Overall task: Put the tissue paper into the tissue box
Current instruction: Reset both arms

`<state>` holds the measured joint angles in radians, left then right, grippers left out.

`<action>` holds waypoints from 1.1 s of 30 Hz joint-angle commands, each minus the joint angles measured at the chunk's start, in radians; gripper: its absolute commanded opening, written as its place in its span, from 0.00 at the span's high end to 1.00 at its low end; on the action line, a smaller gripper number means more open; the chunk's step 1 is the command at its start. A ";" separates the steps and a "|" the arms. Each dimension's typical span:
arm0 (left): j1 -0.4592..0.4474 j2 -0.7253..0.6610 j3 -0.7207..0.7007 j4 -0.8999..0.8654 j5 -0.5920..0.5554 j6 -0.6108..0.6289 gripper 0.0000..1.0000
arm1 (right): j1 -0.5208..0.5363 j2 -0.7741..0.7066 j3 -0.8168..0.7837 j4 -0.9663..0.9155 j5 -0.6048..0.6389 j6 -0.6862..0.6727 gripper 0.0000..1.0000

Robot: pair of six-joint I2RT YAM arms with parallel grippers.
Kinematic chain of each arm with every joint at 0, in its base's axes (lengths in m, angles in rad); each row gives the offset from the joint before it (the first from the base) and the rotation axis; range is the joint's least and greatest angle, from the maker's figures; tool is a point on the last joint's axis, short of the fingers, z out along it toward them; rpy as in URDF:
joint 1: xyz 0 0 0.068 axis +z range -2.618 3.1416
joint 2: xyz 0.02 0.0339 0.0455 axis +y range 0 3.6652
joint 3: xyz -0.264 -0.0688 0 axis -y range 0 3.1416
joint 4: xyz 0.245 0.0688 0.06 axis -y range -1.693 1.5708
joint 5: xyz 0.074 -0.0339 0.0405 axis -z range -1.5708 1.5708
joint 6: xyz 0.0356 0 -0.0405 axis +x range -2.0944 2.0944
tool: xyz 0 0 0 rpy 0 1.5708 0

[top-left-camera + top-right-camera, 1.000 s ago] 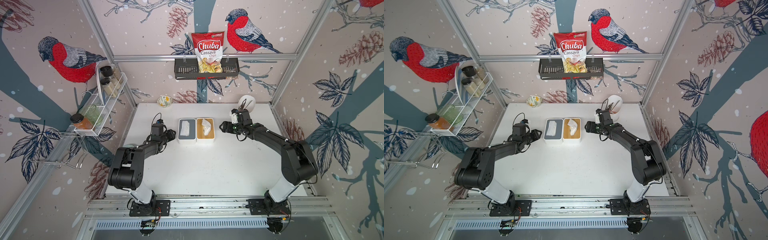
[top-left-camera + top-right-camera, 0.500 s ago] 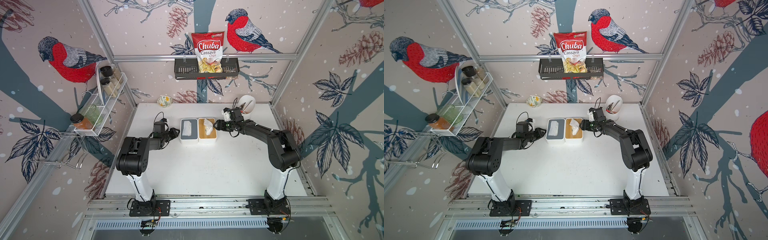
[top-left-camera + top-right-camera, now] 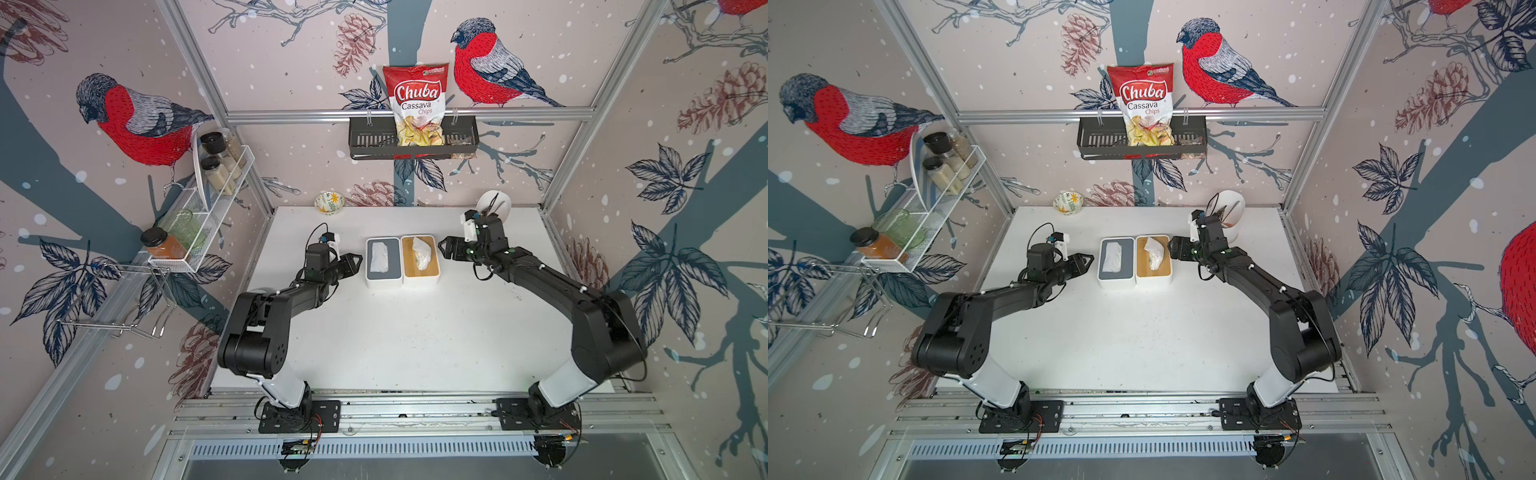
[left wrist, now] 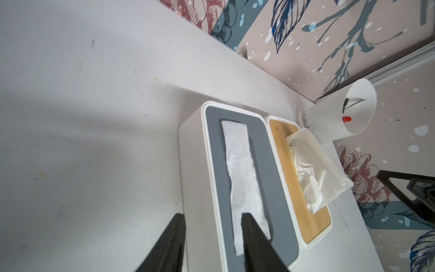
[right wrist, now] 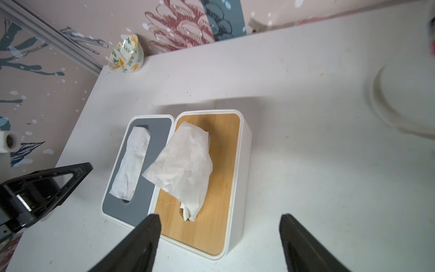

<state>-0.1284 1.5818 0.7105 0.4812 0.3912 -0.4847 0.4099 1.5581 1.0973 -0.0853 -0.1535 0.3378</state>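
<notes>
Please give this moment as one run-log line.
left tool: open, empty | right tool: open, empty | grey-lidded white tissue box: white tissue flat in slot | bamboo-lidded white tissue box: crumpled white tissue sticking out

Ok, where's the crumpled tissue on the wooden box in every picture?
In a top view: the crumpled tissue on the wooden-lid box, the right box of the pair.
In a top view: crumpled tissue in the same spot.
Left wrist: crumpled tissue past the grey-lid box, near the white cup.
Right wrist: crumpled tissue on the wooden lid, ahead of the open right claw.
Shared landmark: the grey-lid box beside it, in all four.
</notes>
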 commanded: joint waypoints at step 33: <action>0.053 0.024 -0.615 1.173 -0.662 0.497 0.03 | -0.326 -0.256 -0.680 0.752 0.548 -0.199 0.00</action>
<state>-0.0891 1.5169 0.1097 1.2713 -0.2893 -0.0238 0.0940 1.2659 0.4515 0.4992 0.3798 0.2047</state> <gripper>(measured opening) 0.963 0.999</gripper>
